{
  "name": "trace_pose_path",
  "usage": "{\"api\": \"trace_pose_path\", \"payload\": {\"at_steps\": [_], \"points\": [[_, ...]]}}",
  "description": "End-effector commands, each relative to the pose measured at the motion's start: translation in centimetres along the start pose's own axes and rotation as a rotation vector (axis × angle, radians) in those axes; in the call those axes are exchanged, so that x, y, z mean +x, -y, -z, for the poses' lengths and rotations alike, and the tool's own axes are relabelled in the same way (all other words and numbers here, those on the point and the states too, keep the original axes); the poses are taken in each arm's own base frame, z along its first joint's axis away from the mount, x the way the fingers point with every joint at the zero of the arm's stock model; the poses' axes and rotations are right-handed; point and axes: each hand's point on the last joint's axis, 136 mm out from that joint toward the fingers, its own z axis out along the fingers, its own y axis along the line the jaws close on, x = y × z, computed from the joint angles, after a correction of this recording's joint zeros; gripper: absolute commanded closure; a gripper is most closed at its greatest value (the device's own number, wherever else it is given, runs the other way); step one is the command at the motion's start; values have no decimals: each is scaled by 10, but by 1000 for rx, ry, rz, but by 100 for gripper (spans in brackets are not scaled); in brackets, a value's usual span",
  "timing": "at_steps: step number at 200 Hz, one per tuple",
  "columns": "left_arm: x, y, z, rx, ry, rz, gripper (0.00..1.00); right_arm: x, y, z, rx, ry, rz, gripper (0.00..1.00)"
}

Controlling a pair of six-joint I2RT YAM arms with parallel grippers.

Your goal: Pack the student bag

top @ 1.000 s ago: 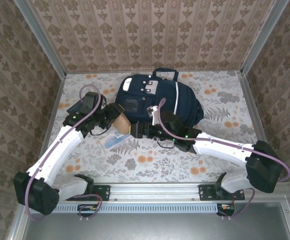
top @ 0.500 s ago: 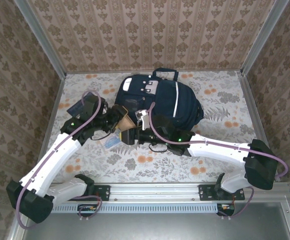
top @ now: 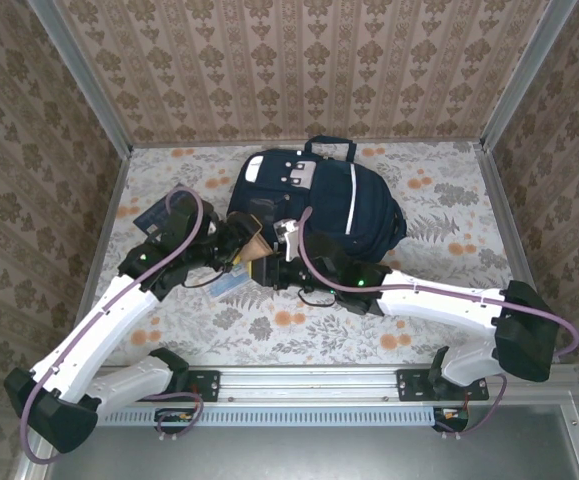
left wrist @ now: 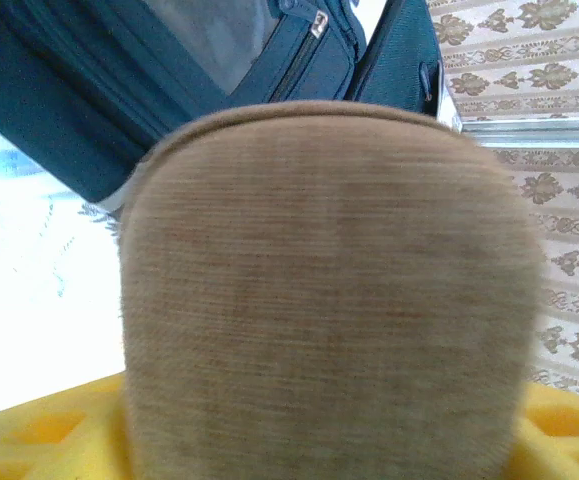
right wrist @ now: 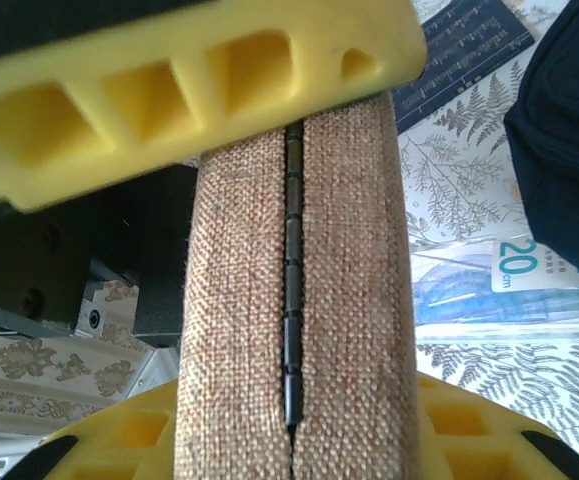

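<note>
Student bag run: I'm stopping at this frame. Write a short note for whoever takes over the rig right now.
Left gripper: at the brown pouch, which rests against its lower finger; whether it grips cannot be told.
Right gripper: jaws closed on the pouch, black hinge facing its camera.
Things: student bag lies mid-table; the pouch is held off its near-left side; a plastic packet and a dark booklet lie on the table nearby.
Done: pouch in hand, not yet in the bag.
Left: probably pouch into the bag, then packet and booklet.
</note>
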Motion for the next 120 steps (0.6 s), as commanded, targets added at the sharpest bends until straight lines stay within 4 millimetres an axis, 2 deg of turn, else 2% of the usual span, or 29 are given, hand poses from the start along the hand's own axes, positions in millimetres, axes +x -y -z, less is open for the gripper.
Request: {"api": "trace_pose_path", "payload": {"at_steps": [1, 10, 33, 50, 56, 89, 100, 106, 110, 120], "points": [[-5, 20, 3, 15, 6, -95, 20, -31, -1, 28, 37, 110, 46, 74], [-11, 29, 4, 12, 27, -165, 20, -37, 12, 38, 92, 134, 41, 77], [-27, 51, 0, -19, 66, -350, 20, -53, 61, 73, 233, 179, -21, 79], [-35, 66, -19, -48, 45, -456, 20, -62, 104, 105, 343, 221, -91, 79], [-36, 77, -25, -27, 37, -493, 20, -65, 119, 118, 385, 239, -116, 79], [-34, 118, -100, 19, -77, -655, 22, -69, 186, 184, 627, 340, -220, 79], [-31, 131, -127, 20, -105, -689, 23, -66, 200, 199, 684, 363, -234, 79], [-29, 130, -147, -2, -130, -707, 23, -63, 208, 205, 716, 370, -240, 79], [-28, 138, -154, 4, -133, -719, 24, -61, 212, 209, 734, 375, -243, 79], [-24, 143, -182, -7, -167, -735, 25, -60, 221, 218, 766, 385, -246, 79]]}}
